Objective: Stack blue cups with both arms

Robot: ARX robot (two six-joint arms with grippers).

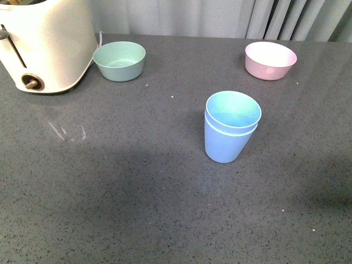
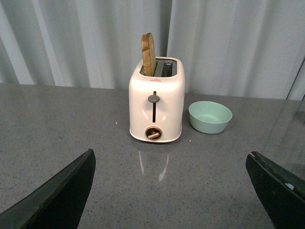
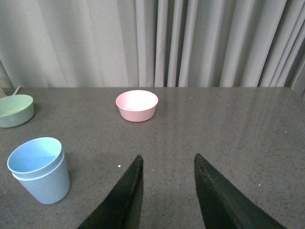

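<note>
Grey speckled counter (image 1: 110, 192), smooth, faintly glossy. One cream toaster (image 1: 47, 41), rounded, glossy, at the far left corner, one wooden slice (image 2: 147, 55) in its slot. Two blue cups (image 1: 231, 129), matte, tapered, nested upright mid-counter. Two bowls: green (image 1: 119, 60) beside the toaster, pink (image 1: 270, 60) far right. Left claw (image 2: 171, 191) spread wide, empty. Right claw (image 3: 167, 191) narrowly parted, empty.

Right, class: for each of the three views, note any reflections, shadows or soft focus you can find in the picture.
Front view: the toaster throws pale streaks of reflection on the glossy grey countertop, and a broad soft shadow crosses it near the stacked blue cups. Left wrist view: the toaster mirrors faintly below itself; the near jaws look soft-edged. Right wrist view: soft shadows on the counter beside the cups and bowls.
</note>
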